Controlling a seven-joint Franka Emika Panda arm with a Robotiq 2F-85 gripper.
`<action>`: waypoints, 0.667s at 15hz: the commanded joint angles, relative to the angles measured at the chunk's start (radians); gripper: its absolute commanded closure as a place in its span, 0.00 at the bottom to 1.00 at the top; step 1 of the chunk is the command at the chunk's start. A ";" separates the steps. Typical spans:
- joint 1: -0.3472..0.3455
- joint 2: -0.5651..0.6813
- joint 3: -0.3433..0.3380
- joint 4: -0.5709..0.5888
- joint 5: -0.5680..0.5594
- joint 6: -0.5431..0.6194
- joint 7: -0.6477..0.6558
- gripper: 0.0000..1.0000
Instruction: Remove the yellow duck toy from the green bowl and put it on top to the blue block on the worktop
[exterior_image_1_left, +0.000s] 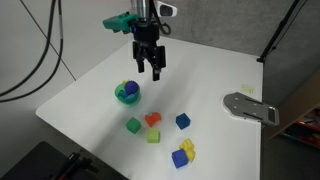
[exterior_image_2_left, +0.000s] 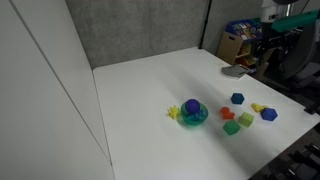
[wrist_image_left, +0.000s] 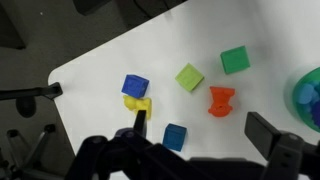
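The yellow duck toy (wrist_image_left: 137, 103) lies on the white worktop (exterior_image_1_left: 200, 80), touching the side of the royal-blue block (wrist_image_left: 135, 86). Both also show in both exterior views: duck (exterior_image_1_left: 188, 148) (exterior_image_2_left: 258, 107), block (exterior_image_1_left: 180, 158) (exterior_image_2_left: 269, 115). The teal-green bowl (exterior_image_1_left: 127, 93) (exterior_image_2_left: 193, 113) stands apart and holds a blue thing; its rim shows at the right edge of the wrist view (wrist_image_left: 310, 95). My gripper (exterior_image_1_left: 151, 68) (wrist_image_left: 205, 130) hangs open and empty above the worktop.
A darker blue cube (wrist_image_left: 175, 137), a red piece (wrist_image_left: 221, 100), a yellow-green cube (wrist_image_left: 189, 77) and a green cube (wrist_image_left: 235, 60) lie scattered. A grey metal plate (exterior_image_1_left: 250, 106) lies near one edge. A yellow-green thing (exterior_image_2_left: 175, 111) sits beside the bowl.
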 joint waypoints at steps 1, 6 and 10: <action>-0.029 -0.180 0.039 -0.127 0.058 0.022 -0.104 0.00; -0.025 -0.333 0.074 -0.152 0.096 -0.011 -0.186 0.00; -0.016 -0.449 0.106 -0.151 0.131 -0.029 -0.241 0.00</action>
